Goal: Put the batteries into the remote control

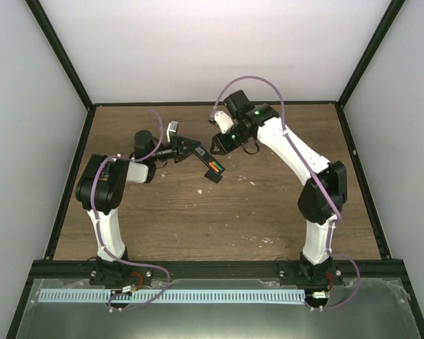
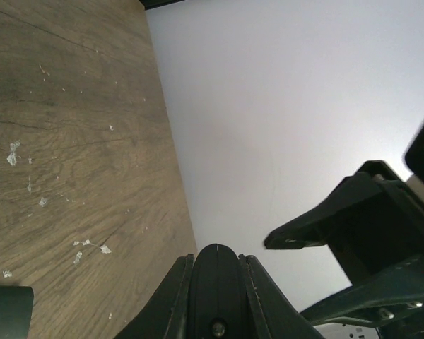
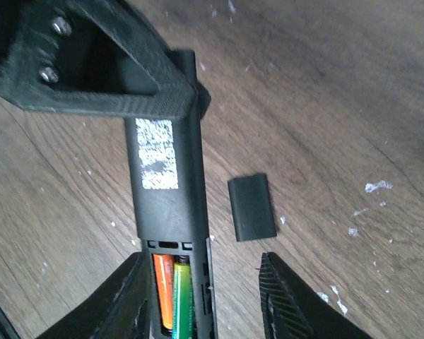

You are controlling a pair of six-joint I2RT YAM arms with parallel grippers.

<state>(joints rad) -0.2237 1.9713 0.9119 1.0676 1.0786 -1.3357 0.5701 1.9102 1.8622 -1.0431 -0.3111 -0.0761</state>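
The remote control is held off the table, back side up, with my left gripper shut on one end. In the left wrist view that rounded black end fills the space between the left gripper's fingers. The battery bay is uncovered, and two batteries, orange and green, lie in it side by side. They also show as a coloured streak, the batteries, from above. My right gripper is part open beside the remote's bay end. Its left finger is clear of the remote and its right finger stands well apart.
A small black squarish cover piece lies flat on the wooden table, just in front of the remote's bay end. Pale chipped specks dot the wood. White enclosure walls stand close behind both arms.
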